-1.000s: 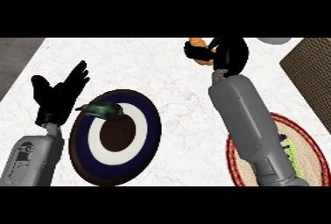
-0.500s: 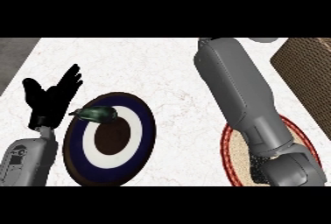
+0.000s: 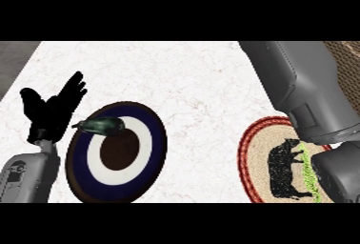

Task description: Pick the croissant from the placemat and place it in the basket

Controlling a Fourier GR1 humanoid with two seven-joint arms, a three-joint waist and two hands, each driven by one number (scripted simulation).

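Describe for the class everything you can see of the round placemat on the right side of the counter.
The placemat is a round, woven-looking tan mat with a red, banded rim. A black animal silhouette, cow-like, stands at its middle, with a green strip beside it. It lies flat on the white marbled counter, near the view's right edge. The robot's grey right forearm crosses above it and hides its right part. No croissant shows on the part that can be seen.

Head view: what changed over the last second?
The right forearm has swung up and away; its hand, which held the croissant near the top edge a second ago, is now out of view, croissant too. The placemat shows more of its animal print. Unchanged: the left hand resting open at the left, the dark green object on the plate.
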